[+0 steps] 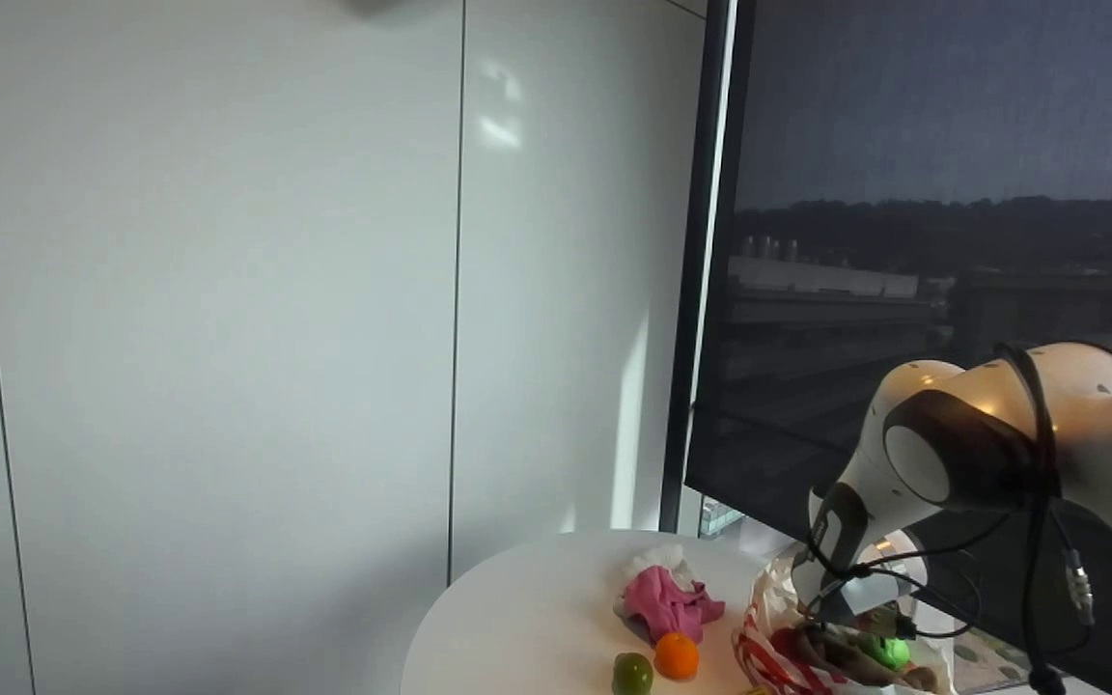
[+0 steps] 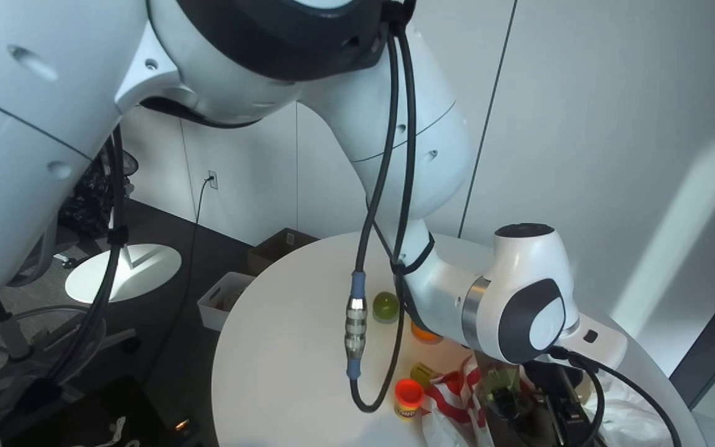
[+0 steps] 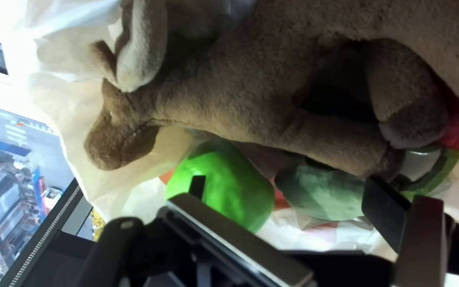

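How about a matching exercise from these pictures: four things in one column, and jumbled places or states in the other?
Things:
1. Gripper
2. Brown plush animal
3. Pink cloth
4. Red-lidded tub

Places or states:
A. on the table, next to the orange
B. upright beside the striped bag
C. open, jaws apart
D. inside the striped bag

Pairs: 1-C, 2-D, 3-A, 4-B.

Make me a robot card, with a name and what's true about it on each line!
End effector: open, over the striped bag
Inside the bag: brown plush animal, bright green round thing
On the round white table: orange, green fruit, crumpled pink cloth, red-lidded Play-Doh tub
Being held: nothing that shows
Touching: can't tell
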Controlling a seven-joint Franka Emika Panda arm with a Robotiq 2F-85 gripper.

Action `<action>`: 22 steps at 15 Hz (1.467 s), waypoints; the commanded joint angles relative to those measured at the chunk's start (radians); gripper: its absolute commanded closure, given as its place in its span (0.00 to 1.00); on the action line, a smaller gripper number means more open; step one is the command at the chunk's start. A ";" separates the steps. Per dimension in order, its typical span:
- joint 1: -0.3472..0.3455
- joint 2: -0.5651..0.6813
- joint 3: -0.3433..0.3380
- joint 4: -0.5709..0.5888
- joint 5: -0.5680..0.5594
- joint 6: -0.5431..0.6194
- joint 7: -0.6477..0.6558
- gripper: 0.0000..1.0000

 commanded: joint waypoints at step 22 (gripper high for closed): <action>-0.025 -0.033 0.454 0.094 0.123 -0.003 -0.135 0.00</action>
